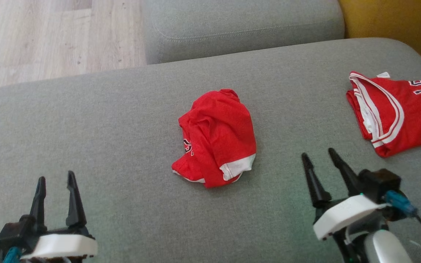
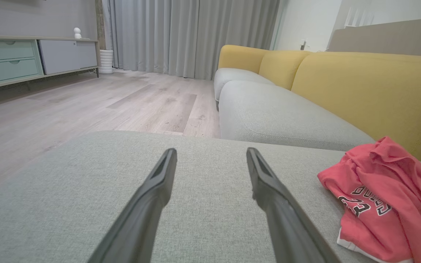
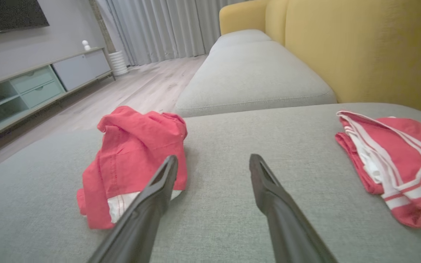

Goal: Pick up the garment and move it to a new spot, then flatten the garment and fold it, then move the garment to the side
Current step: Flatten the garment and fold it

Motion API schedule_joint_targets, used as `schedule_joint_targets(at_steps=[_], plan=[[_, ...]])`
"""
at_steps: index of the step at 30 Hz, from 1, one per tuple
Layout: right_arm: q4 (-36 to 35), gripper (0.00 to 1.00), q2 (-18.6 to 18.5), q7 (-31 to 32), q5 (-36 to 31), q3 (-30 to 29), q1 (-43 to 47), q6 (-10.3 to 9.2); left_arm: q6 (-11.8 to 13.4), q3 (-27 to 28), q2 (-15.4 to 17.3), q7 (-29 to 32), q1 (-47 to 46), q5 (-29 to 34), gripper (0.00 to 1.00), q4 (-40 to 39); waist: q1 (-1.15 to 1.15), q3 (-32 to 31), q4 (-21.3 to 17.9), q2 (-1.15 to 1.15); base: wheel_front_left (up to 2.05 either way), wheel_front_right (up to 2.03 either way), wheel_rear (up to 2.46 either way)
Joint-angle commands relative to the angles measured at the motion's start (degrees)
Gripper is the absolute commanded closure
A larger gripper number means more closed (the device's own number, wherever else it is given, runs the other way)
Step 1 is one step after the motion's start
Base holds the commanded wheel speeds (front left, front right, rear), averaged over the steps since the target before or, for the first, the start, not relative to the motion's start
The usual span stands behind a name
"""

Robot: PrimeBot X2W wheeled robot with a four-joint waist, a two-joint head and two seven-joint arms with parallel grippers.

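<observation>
Head view: garment (image 1: 216, 138) lengthwise toward robot

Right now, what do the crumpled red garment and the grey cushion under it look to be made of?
Crumpled red garment: thin, limp knit, probably a synthetic sports mesh. It looks matte, with a faint dotted texture, soft collapsing folds and a white hem band. Grey cushion: coarse woven upholstery, likely over foam. It is matte, with a flecked weave and rounded corners.

Crumpled garment (image 1: 216, 138) mid-cushion (image 1: 122, 128), folded jersey (image 1: 397, 111) right
</observation>
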Motion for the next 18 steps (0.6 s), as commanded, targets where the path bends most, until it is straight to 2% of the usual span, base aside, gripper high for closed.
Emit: schedule_joint_targets(at_steps=[1,3,7,11,18], plan=[[-2.3,0.0,0.3,0.2,-0.5,2.2,-2.7,-0.04,0.5,2.2,1.2,0.0,-1.6,0.0,0.0,-2.1,0.0,0.3,0.2,0.0,0.0,0.0,0.0],[-2.2,0.0,0.4,0.7,-0.8,3.6,-3.8,-0.04,0.5,1.9,1.3,0.1,-1.9,0.1,0.0,-2.4,0.0,0.8,0.5,0.0,0.0,0.0,0.0],[-0.4,0.0,0.6,2.3,0.1,10.4,-7.7,-0.04,0.4,1.1,1.3,0.6,-3.5,0.5,0.0,-3.3,0.0,2.8,1.7,0.0,0.0,0.0,0.0],[4.6,0.0,0.7,3.3,2.9,15.9,-13.8,-0.04,-0.1,0.0,0.9,0.7,-5.9,0.8,0.0,-3.6,0.0,5.1,3.6,0.0,0.0,0.0,0.0],[16.1,0.0,0.7,2.4,6.0,19.9,-25.2,-0.04,-1.6,-2.7,-0.5,0.7,-10.6,1.2,0.0,-1.7,0.0,7.6,7.7,0.0,0.0,0.0,0.0]])
